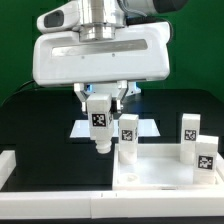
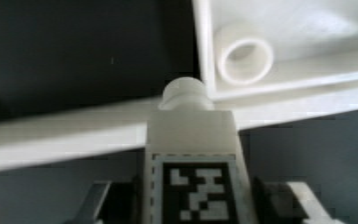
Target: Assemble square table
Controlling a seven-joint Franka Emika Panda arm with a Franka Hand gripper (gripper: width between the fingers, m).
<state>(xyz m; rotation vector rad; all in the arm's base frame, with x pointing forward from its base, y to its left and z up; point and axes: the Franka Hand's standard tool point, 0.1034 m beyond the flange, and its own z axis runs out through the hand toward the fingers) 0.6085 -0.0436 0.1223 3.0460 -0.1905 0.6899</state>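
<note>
My gripper is shut on a stubby white leg with a black-and-white tag and holds it upright above the black table. The leg hangs just to the exterior view's left of the white square panel. Three more tagged legs stand upright on the panel: one by its left side and two on the right. In the wrist view the held leg sits between the gripper's fingers. Its rounded tip lies short of the panel's corner, where a round socket is open.
Long white border bars lie along the exterior view's left edge and the front. The marker board lies flat behind the gripper. A white bar crosses under the leg tip in the wrist view.
</note>
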